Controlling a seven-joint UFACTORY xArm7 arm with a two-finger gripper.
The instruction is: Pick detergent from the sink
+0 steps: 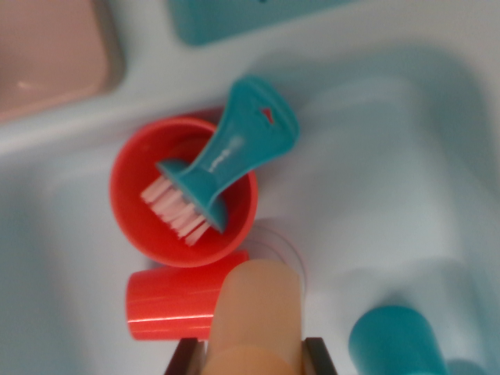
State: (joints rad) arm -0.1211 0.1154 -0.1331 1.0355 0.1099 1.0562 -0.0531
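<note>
Nearest the lens: a peach-coloured bottle [258, 316], blurred, rising at 6 o'clock between 2 dark fingers [319, 355] of the gripper [251, 358]. Judged to be the detergent: it sits right in the jaw line, and the red thing toward 9 o'clock is a separate cup lying on its side in the sink. The jaws appear clenched on the bottle body, 1 finger on each flank; the contact itself is out of focus, so grip quality is a guess.

Beyond it lies the pale blue sink [375, 180]. A red cup [137, 207] stands upright at about 10 o'clock from the bottle, mouth up, with a teal scrub brush [234, 148] propped inside, bristles down, handle leaning out toward 1 o'clock over the rim. The cup touches or nearly touches the red cup lying on its side; cannot tell which.

A teal cup [394, 340] sits at 4 o'clock, apart from the bottle. A pink tray [47, 55] at 11 o'clock and a teal block [234, 19] at 12 o'clock rest outside the basin.

Likely step: lifting the detergent clear without knocking the red cup.
</note>
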